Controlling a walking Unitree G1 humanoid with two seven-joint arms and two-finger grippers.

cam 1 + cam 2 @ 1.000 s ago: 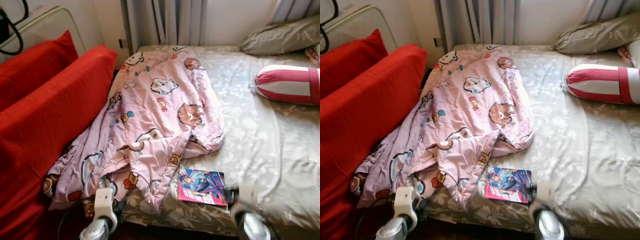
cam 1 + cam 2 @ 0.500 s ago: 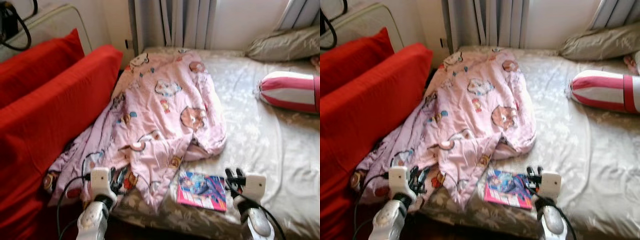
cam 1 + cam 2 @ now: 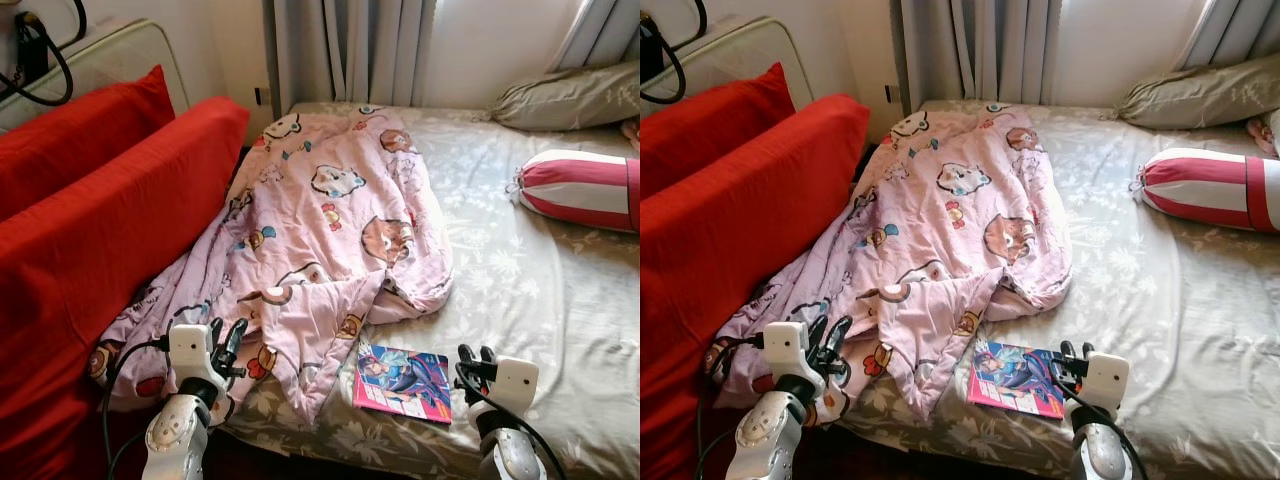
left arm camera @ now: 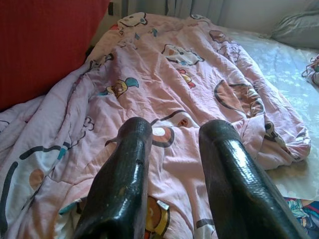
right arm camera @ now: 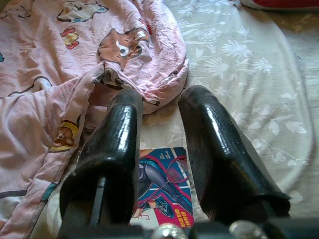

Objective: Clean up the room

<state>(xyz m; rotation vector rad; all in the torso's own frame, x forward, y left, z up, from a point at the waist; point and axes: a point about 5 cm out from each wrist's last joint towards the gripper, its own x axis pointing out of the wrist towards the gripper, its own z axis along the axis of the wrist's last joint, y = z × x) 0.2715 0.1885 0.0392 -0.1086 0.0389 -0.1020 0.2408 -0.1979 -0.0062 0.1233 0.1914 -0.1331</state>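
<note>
Here the pink cartoon-print blanket (image 3: 310, 235) lies rumpled along one side of the bed (image 3: 520, 290), its lower edge spilling over the mattress side, so part of it is hidden against the red cushions (image 3: 110, 220). A striped bolster (image 3: 580, 190) and a grey pillow (image 3: 570, 95) are both cut off at the frame edge. The left gripper (image 3: 222, 345) hovers well above the blanket's near corner, fingers (image 4: 124, 169) parted with a clear gap and holding nothing. The right gripper (image 3: 472, 362) hovers well above the bed near the magazine (image 3: 403, 372), also spread and empty. The magazine lies flat on the floral sheet between the two grippers, closer to the right one, its colourful cover up and its far corner touching or possibly tucked under the blanket's fold; that is hard to tell.
</note>
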